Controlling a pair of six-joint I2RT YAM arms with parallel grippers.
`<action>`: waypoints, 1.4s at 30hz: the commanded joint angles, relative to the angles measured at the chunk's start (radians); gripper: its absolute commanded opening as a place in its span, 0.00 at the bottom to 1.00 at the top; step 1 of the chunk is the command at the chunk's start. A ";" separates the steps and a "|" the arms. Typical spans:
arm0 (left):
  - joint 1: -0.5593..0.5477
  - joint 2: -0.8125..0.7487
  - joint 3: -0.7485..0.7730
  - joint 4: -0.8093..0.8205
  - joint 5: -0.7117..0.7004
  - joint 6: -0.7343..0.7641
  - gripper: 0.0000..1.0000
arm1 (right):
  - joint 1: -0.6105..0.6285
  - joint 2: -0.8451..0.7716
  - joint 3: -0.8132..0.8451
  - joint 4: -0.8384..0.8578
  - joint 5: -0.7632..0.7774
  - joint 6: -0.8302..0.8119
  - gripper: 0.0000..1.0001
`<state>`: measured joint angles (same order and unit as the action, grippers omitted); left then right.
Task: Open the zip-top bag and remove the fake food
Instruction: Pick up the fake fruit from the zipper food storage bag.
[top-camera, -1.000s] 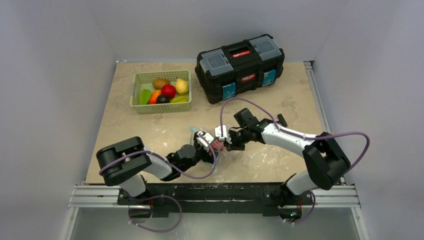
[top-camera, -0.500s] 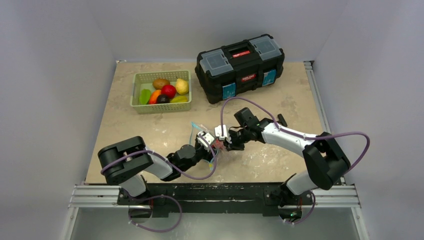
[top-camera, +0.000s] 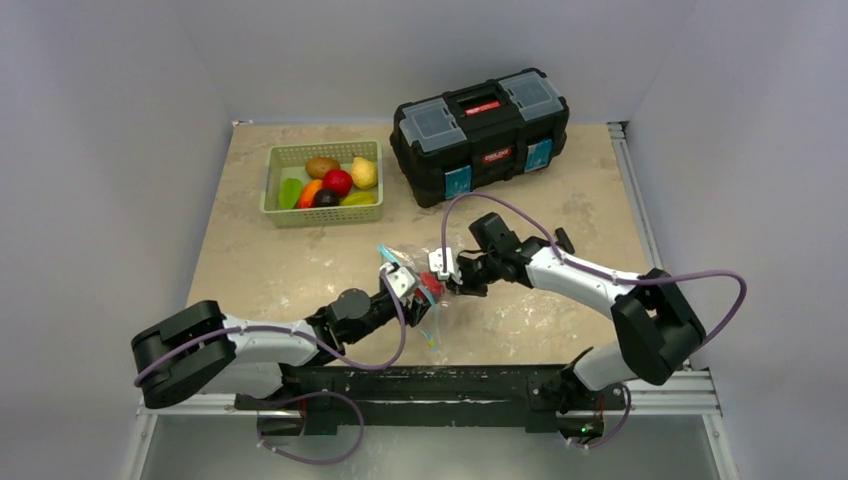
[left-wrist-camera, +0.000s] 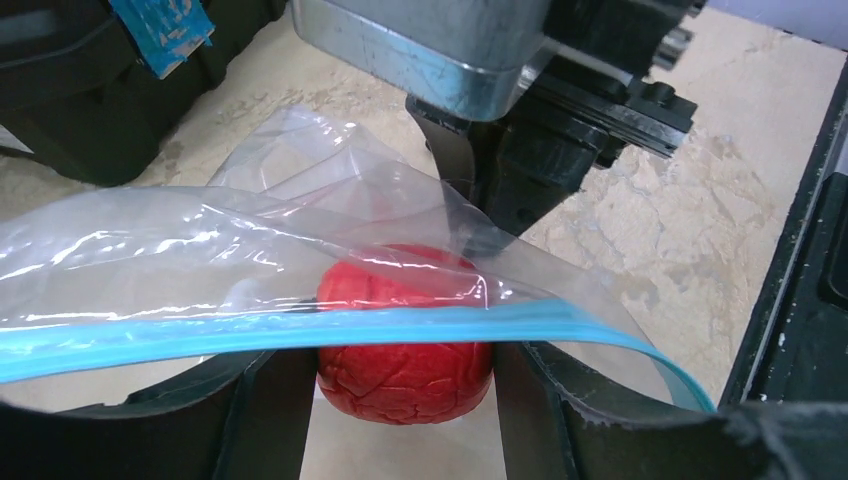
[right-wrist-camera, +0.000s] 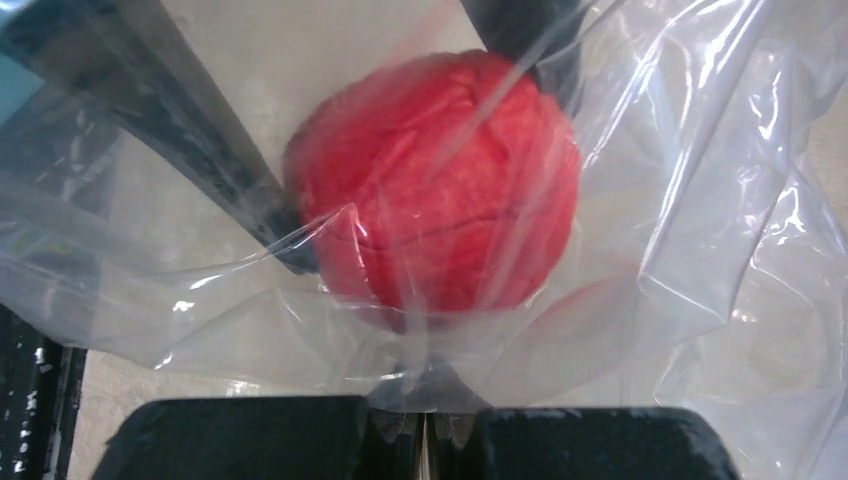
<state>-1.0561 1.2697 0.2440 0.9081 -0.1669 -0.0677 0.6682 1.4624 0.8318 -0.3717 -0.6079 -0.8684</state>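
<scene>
Near the desk's (top-camera: 300, 260) front middle, we see the left hand (top-camera: 416, 285) gripping a red fruit (left-wrist-camera: 405, 360) inside the bag (left-wrist-camera: 200, 250), a finger touching each side. The right hand (top-camera: 447, 268), fully closed, pinches the bag's clear plastic.

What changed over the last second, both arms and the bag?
The left arm's elbow swung out to the left and lower. The left gripper narrowed its jaws onto the red fake food inside the zip-top bag. Unchanged: right gripper shut on the bag's plastic; green basket and toolbox in place.
</scene>
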 joint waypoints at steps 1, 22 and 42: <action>-0.005 -0.058 -0.025 -0.031 0.041 -0.017 0.00 | -0.004 -0.049 -0.009 0.060 0.061 -0.010 0.00; -0.002 -0.415 -0.036 -0.420 0.035 -0.093 0.00 | -0.076 -0.130 -0.059 0.123 0.139 -0.012 0.00; 0.001 -0.621 0.114 -0.906 -0.048 -0.093 0.00 | -0.102 -0.138 -0.066 0.115 0.140 -0.029 0.00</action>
<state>-1.0561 0.6651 0.2928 0.0738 -0.1692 -0.1467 0.5781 1.3598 0.7765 -0.2764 -0.4797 -0.8829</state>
